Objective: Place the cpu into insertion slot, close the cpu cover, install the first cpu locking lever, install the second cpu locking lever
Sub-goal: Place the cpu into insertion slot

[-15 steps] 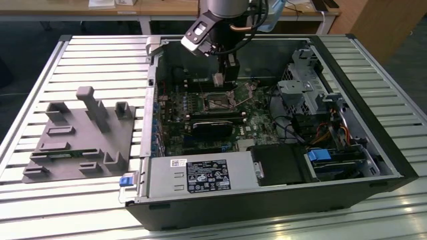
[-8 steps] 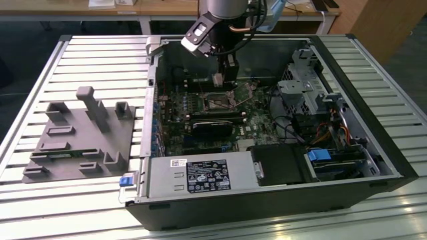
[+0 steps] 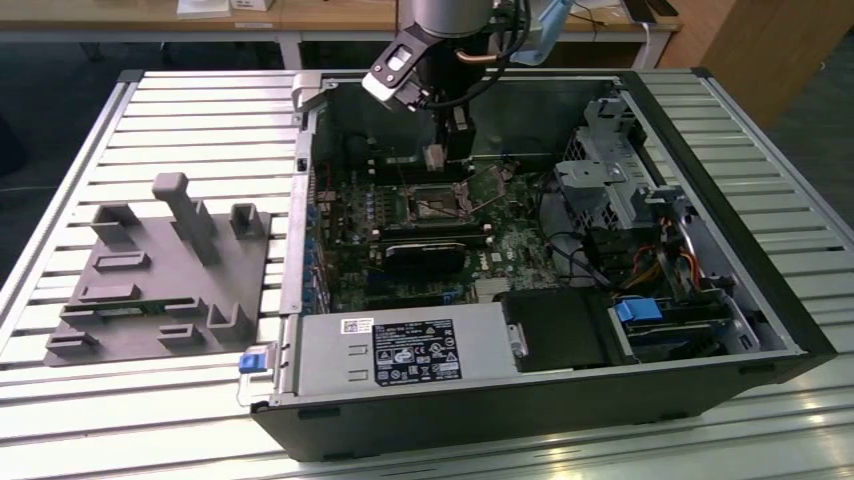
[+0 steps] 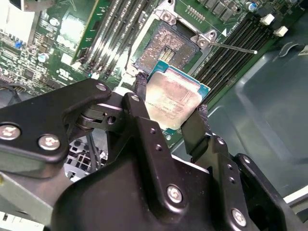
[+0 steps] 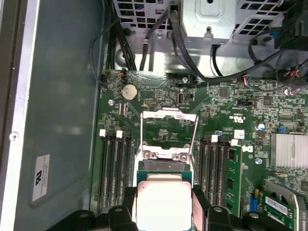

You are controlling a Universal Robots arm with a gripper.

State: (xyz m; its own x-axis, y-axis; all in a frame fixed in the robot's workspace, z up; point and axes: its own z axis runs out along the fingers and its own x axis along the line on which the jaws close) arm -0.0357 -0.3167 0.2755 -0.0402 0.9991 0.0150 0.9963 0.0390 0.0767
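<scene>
Surface: slatted metal top. An open computer case lies on its side, filling the half toward the exterior view's right edge. A grey fixture block sits near the edge on the exterior view's left, close beside the case.

Motherboard: green and lying flat on the case floor, seen in both wrist views.

Arm: reaches down into the case from its far edge.

Tool: two black fingers press on opposite edges of the cpu, pinching it with the pale metal face toward the wrist cameras. The same grip shows in the first wrist view, tool and cpu.

Cpu position: held in the air above the motherboard, just beside the insertion slot and not seated in it. In the exterior view it hangs over the board.

Insertion slot: dark contact field exposed, between the rows of memory slots.

Cpu cover: swung open, on the side of the slot away from the tool.
</scene>
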